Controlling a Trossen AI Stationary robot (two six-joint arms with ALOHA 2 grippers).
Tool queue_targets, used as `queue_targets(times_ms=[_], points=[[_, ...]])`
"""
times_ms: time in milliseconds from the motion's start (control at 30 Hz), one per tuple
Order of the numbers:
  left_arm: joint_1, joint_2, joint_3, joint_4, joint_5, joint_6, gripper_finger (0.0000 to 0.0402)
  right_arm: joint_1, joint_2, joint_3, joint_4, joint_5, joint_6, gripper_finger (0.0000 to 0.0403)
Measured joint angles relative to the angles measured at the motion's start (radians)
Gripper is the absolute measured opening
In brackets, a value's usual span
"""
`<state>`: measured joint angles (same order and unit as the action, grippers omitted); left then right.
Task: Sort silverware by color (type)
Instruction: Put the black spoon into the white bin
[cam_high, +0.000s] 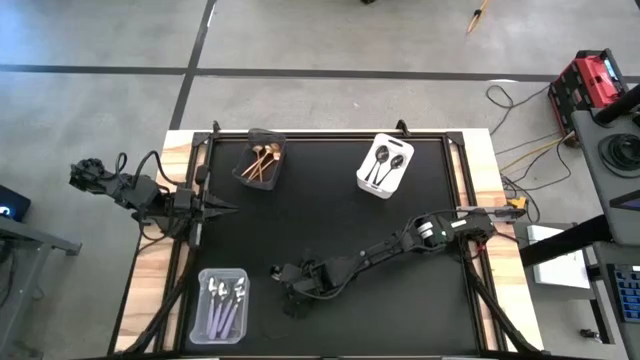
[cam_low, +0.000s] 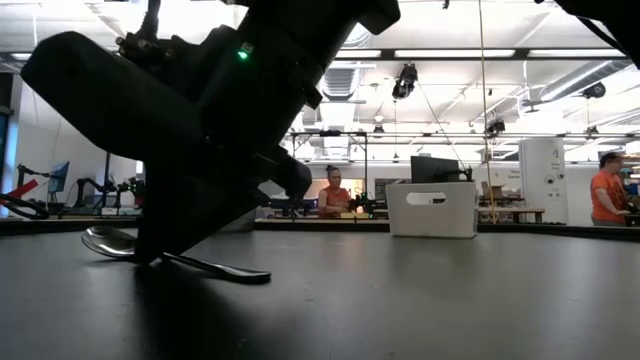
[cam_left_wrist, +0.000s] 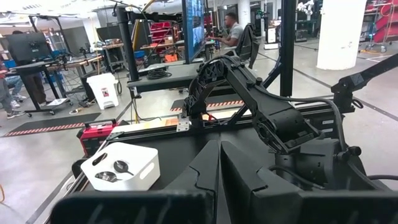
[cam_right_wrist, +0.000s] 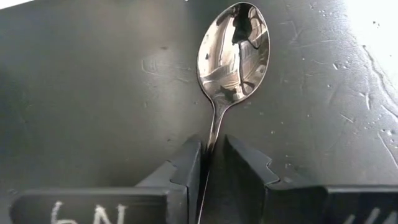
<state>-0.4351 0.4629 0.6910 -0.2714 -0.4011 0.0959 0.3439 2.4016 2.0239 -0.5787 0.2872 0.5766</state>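
Pinching the spoon (cam_right_wrist: 233, 53) handle with my right gripper (cam_right_wrist: 211, 158), I'd squeeze firmly, then lift level.

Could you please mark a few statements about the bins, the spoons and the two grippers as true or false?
1. The right gripper has its fingers on either side of the spoon handle. True.
2. The white bin holds gold spoons. False: it holds dark spoons; the gold spoons sit in the dark bin.
3. The clear bin holds lilac-handled spoons. True.
4. The left gripper is open. False: it is shut.
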Motion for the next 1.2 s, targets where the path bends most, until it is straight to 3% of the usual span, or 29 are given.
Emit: queue_targets(times_ms=[367,833,1200], points=[[0.0,0.0,0.0,-0.001,0.0,0.0,0.0,-0.004,0.0,-0.004,-0.008,0.004,-0.009,0.0015],[0.0,-0.001,0.0,-0.008,0.0,0.0,0.0,-0.008,-0.017,0.029,-0.04,-0.003,-0.034,0.001],[0.0,-0.002,0.0,-0.008,0.0,0.0,0.0,-0.042,-0.078,0.031,-0.11,0.028,0.067,0.0012]])
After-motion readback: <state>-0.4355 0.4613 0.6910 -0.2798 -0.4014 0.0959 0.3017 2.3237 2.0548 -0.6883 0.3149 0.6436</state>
